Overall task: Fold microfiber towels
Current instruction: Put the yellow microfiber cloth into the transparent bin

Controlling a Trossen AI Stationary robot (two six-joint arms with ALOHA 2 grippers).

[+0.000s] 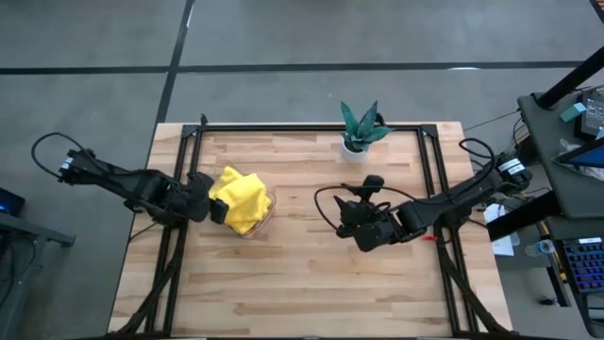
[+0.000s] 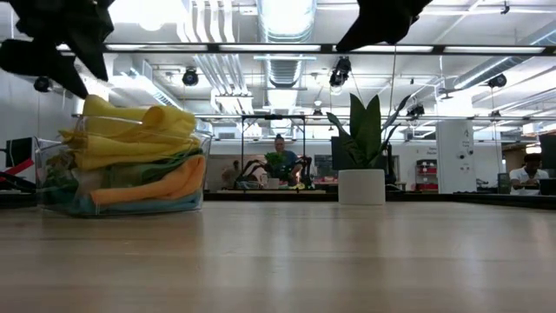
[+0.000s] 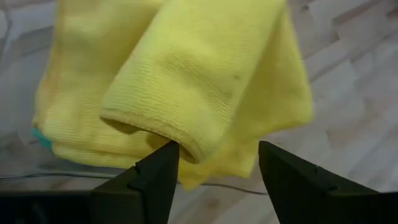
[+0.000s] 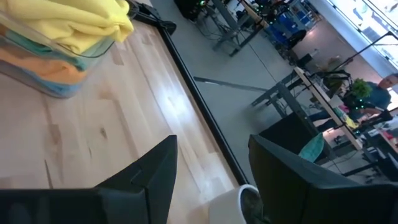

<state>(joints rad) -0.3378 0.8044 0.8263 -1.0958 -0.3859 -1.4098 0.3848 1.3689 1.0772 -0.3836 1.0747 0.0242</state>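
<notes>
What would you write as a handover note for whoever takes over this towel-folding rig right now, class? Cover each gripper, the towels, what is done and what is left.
Left gripper: open, at the yellow towel, holding nothing.
Right gripper: open and empty, waiting over bare table right of centre.
Towels: stacked in the clear plastic tray on the table's left; the yellow one is bunched on top, with orange, green and blue layers below.
Done: all the towels in view sit in the tray.
Left: the top yellow towel looks loose and overhangs the rim; tidy it if needed.
</notes>
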